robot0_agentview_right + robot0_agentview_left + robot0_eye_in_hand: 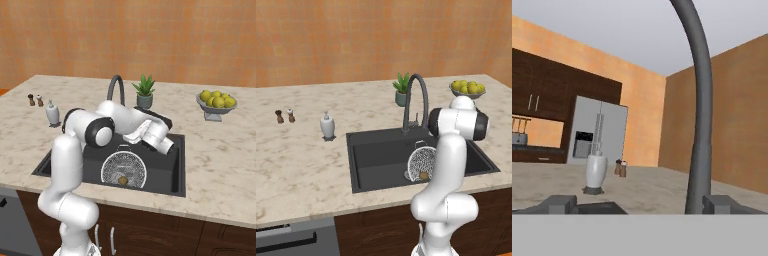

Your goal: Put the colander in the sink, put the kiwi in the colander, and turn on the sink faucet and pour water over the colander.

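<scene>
- Two dark fingers (pixel 640 204) of mine stand spread as wide as they go at the bottom of the hand view, with nothing held between them.
- Just past my right-hand fingertip in that view rises the sink faucet (pixel 701 125), its grey neck running up and arching over the top of the picture; I cannot tell whether I touch it.
- Below my arm in the base views lies the sink (pixel 381 160), a dark basin let into the marble worktop (pixel 301 165).
- Inside the basin, toward its front, the colander (pixel 123 170) sits tilted, its mesh bowl turned toward the cameras.
- At the colander's lower edge rests the kiwi (pixel 122 180), small and brown, inside the mesh.
- Farther along the worktop stands a white soap dispenser (pixel 595 172), left of the sink in the left base view.
- Beyond it are two small brown shakers (pixel 284 116), side by side.
- Behind the faucet stands a potted plant (pixel 401 89), and at the worktop's far right a grey bowl of yellow-green fruit (pixel 467 89).
- At the back of the hand view, a silver fridge (pixel 597 132) stands beside dark cabinets.
</scene>
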